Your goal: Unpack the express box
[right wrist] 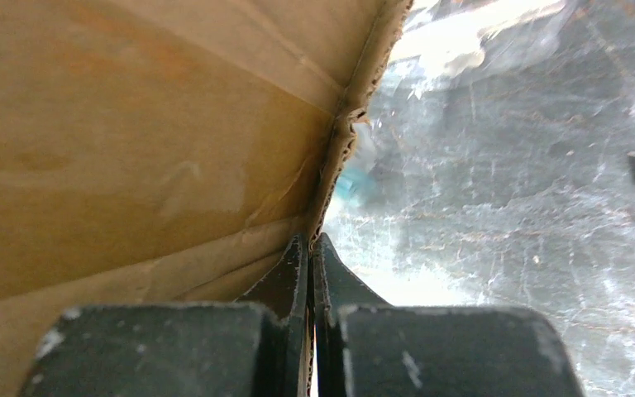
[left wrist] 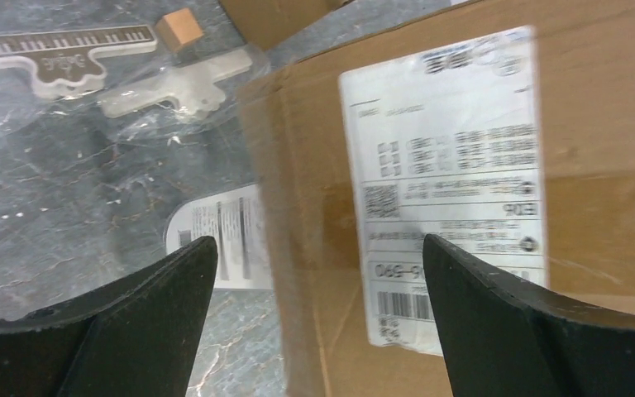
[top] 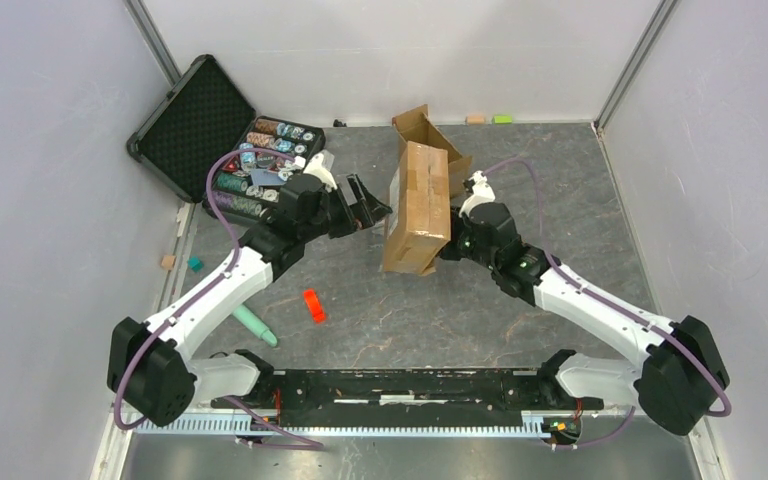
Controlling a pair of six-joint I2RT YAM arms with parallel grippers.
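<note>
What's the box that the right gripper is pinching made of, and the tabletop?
The express box looks like matte brown corrugated cardboard: its ragged edge shows fluting beside the right gripper. The table looks like dark veined stone or a printed laminate, slightly glossy; I cannot tell which.

Top view: high and behind, looking down on the whole table (top: 410, 320).
Left wrist: close, facing the box (left wrist: 603, 107) and its label (left wrist: 451, 190).
Right wrist: closest, looking along the box wall.
Shared: box, all three views.
</note>
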